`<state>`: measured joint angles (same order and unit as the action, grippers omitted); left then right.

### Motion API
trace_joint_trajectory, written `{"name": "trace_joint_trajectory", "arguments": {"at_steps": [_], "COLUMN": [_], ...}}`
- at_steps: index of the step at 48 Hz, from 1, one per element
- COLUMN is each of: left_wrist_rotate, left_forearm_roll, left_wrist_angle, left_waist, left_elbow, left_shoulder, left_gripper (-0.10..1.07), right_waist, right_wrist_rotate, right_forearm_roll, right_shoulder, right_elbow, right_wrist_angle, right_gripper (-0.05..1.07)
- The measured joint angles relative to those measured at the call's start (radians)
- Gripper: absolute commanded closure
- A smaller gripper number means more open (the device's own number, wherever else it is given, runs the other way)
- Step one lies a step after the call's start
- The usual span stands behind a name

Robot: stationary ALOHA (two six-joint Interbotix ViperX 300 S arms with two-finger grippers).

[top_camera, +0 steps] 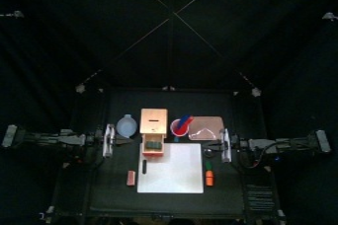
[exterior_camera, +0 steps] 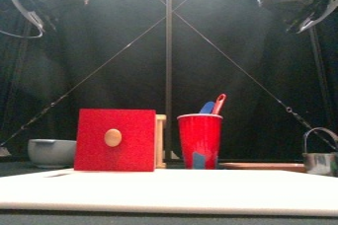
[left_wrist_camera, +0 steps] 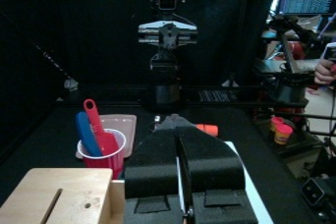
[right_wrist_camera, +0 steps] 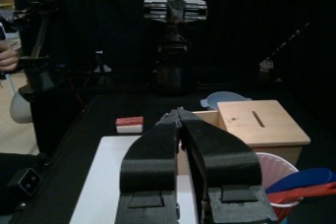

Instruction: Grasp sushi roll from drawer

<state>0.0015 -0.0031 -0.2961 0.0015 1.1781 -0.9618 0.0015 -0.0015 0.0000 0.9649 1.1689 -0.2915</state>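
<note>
The drawer is a pale tan wooden box behind the white mat, with its compartment pulled out toward the mat. The front view shows its red front panel with a round knob. I can make out the dark green sushi roll inside the compartment. My left gripper hangs left of the box, and its jaws are shut and empty. My right gripper hangs right of the mat, shut with nothing in it.
A red cup holding red and blue utensils stands beside a tan board right of the box. A grey bowl sits to its left. Small red and orange pieces flank the mat. A person's hand shows beyond the curtains.
</note>
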Motion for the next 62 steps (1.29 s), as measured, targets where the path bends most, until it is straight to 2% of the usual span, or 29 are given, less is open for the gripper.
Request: {"name": "trace_joint_trajectory", "arguments": {"at_steps": [5,11,19,27,34,41,50,62], "left_wrist_rotate": [0.000,0.000,0.014,0.026,0.021,0.021,0.025,0.025], "left_forearm_roll": [0.000,0.002,0.009,0.032,0.032,0.023,0.023,0.037], "left_wrist_angle": [0.002,0.003,0.031,0.066,0.080,0.087,0.098,0.115], "left_waist": [0.005,0.018,0.075,0.250,0.443,0.563,0.611,0.612], "left_elbow": [0.002,0.002,-0.005,-0.009,-0.005,-0.002,0.005,0.006], "left_shoulder": [0.009,0.017,0.023,0.046,0.060,0.061,0.061,0.060], "left_gripper": [0.92,0.92,0.92,0.91,0.91,0.91,0.91,0.91], "right_waist": [-0.008,-0.049,-0.101,-0.173,-0.225,-0.236,-0.225,-0.192], "right_wrist_rotate": [0.017,0.048,0.052,0.057,0.041,0.035,-0.005,-0.178], "right_forearm_roll": [0.012,0.081,0.055,0.026,0.008,-0.003,0.017,0.164], "right_shoulder": [-0.046,-0.187,-0.410,-0.611,-0.805,-0.988,-1.150,-1.264], "right_elbow": [0.002,-0.046,-0.216,-0.433,-0.657,-0.876,-1.075,-1.226], "right_wrist_angle": [0.008,0.055,0.160,0.345,0.560,0.778,0.939,1.037], "right_gripper": [1.01,1.01,1.01,1.01,1.01,1.01,1.01,1.01]}}
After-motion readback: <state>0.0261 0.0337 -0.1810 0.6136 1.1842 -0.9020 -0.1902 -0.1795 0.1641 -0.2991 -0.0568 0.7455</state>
